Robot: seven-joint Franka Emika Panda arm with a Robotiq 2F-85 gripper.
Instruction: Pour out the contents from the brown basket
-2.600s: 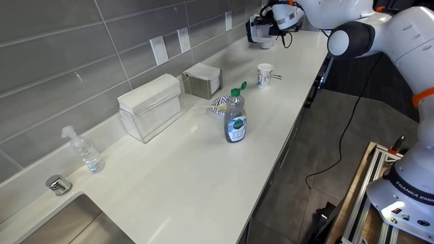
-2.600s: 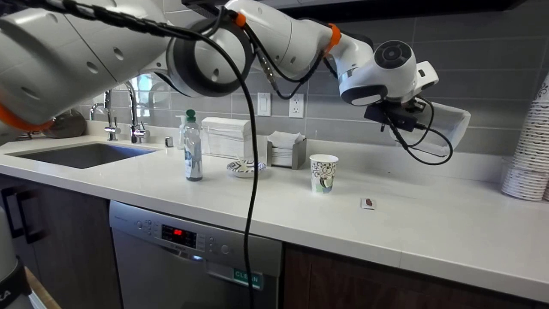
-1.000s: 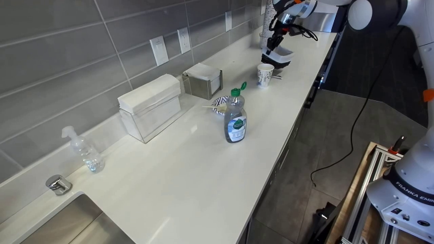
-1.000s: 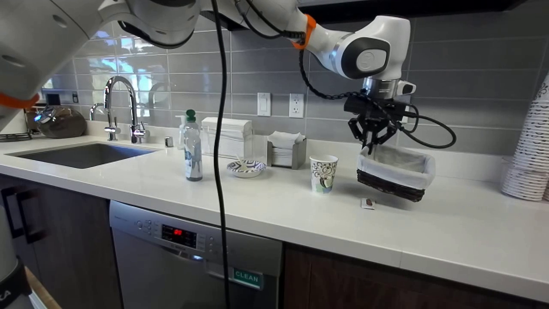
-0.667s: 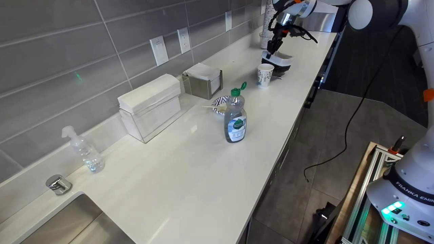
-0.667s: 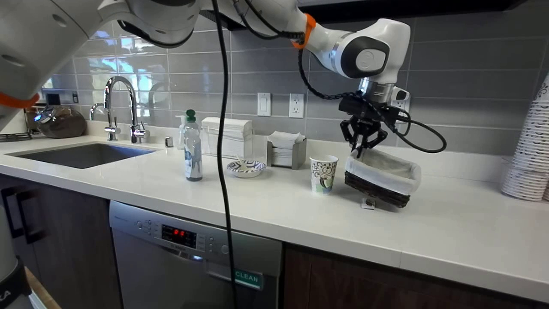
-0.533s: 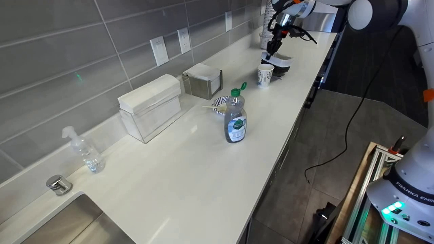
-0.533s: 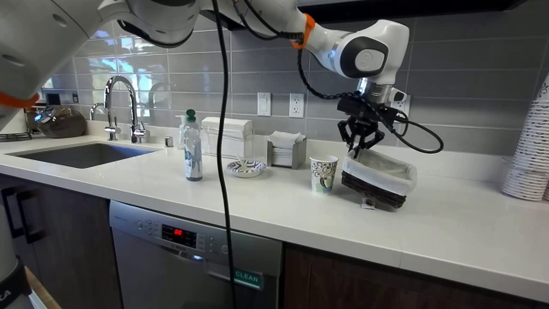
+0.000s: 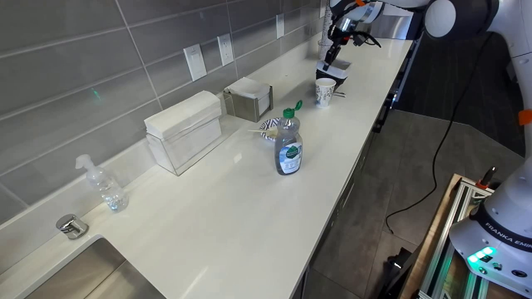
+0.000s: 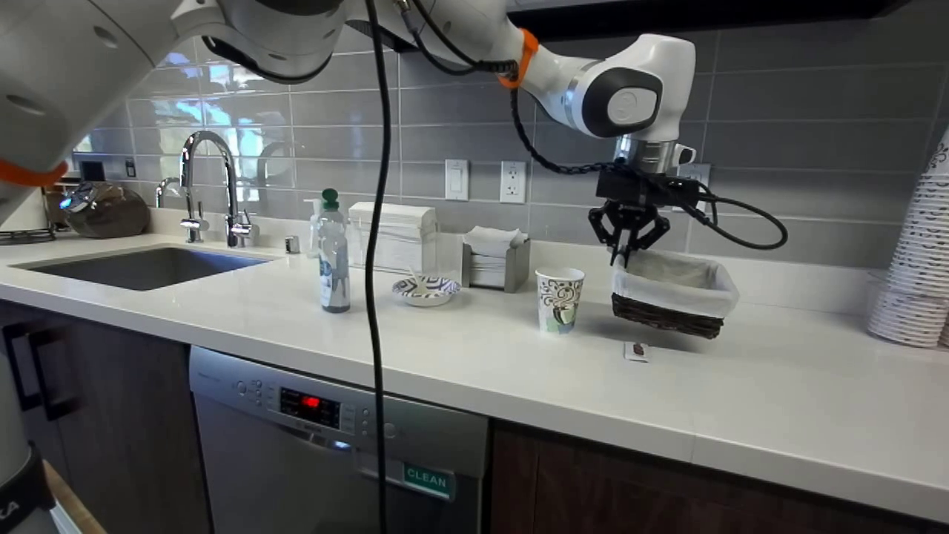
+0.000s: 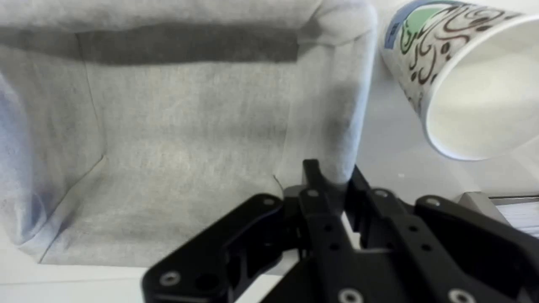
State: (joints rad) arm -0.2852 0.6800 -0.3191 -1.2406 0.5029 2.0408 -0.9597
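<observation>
Plainly, the wrist view shows the hand (image 11: pixel 334 170) closed on the brown basket (image 10: pixel 667 318), pinching the short side nearest the paper cup (image 10: pixel 560 300), with pale liner (image 11: pixel 189 126) caught in the grip; it also looks down into both cup and basket. Only the exterior views give the dark woven outside, the basket hanging mouth up above the counter (image 10: pixel 778 400). Just beside, apart from it, stands the cup. In an exterior view a small packet (image 10: pixel 636 351) lies near both. Farther from the hand come a patterned bowl (image 10: pixel 421 299) and a green-capped bottle (image 9: pixel 289 145), then, in an exterior view alone, a curved tap (image 10: pixel 230 182).
</observation>
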